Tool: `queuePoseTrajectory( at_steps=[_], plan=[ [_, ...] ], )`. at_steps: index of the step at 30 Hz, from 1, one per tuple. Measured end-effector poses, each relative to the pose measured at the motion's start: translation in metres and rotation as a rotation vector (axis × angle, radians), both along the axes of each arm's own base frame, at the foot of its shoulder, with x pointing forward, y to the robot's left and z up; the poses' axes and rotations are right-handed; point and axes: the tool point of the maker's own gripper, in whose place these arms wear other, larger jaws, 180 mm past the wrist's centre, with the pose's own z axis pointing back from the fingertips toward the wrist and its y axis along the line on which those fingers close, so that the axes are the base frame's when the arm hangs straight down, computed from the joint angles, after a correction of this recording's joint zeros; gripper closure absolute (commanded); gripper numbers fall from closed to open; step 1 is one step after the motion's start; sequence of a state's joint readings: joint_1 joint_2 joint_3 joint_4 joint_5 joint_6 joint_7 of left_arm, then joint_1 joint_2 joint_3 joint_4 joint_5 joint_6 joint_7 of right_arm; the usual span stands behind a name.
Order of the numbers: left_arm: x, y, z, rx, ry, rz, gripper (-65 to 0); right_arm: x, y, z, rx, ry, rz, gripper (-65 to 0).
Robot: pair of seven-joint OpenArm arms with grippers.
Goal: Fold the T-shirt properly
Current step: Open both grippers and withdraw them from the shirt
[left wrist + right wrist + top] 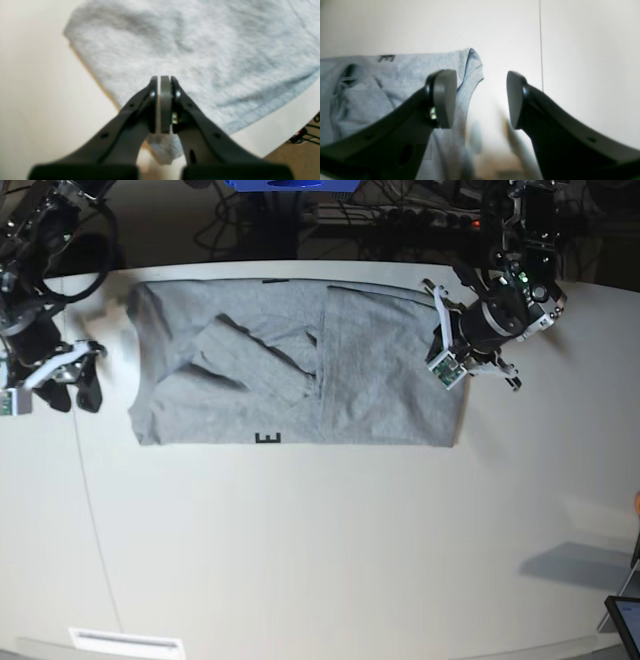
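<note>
just beyond the t-shirt [300,370] edge, right gripper [481,100] angled, high up, jaws wide and empty, opposite side, left gripper [165,105] over the hem, pads nearly together, cloth pinch unclear

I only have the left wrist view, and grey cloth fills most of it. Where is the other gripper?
Observer: The right gripper is off the T-shirt, over bare table beside the opposite end.
Operator: Open or shut?
Observer: Open, with nothing between its pads.
Operator: How does the T-shirt lie overall?
Observer: Folded into a flat rectangle, with a black letter E at its near edge.
</note>
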State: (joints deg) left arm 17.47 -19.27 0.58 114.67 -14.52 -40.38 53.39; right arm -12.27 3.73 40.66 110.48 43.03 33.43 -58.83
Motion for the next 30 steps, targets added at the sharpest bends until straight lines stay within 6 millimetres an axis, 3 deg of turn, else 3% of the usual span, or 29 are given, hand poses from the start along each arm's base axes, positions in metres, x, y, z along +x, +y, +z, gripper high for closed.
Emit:
queuePoseTrajectory(
  at_steps=[3,5,9,14,18,26,30],
  plan=[
    [0.015,-0.010,0.018,-0.109,-0.052,0.009,-15.1,-0.019,-0.008,0.004,0.115,0.036,-0.006,-40.5],
    [0.020,0.001,0.026,-0.127,-0.076,0.052,-18.1,-0.031,-0.014,0.005,0.193,0.044,-0.005,-49.9],
    [0.028,0.058,0.037,-0.017,-0.127,0.188,-20.7,-0.042,-0.024,-0.013,0.376,0.067,-0.017,-59.8],
    [0.020,0.125,0.047,0.158,-0.158,0.342,-20.5,-0.054,-0.014,-0.062,0.632,0.195,0.013,-60.8],
    [0.006,0.163,0.044,0.267,-0.124,0.424,-20.5,-0.057,0.000,-0.079,0.707,0.238,0.012,-60.8],
    [-0.010,0.171,0.027,0.280,-0.064,0.445,-20.5,-0.049,0.023,-0.084,0.707,0.265,0.075,-60.8],
    [-0.008,0.165,0.026,0.260,-0.070,0.436,-20.5,-0.045,0.044,-0.086,0.716,0.273,0.119,-60.8]
  ],
)
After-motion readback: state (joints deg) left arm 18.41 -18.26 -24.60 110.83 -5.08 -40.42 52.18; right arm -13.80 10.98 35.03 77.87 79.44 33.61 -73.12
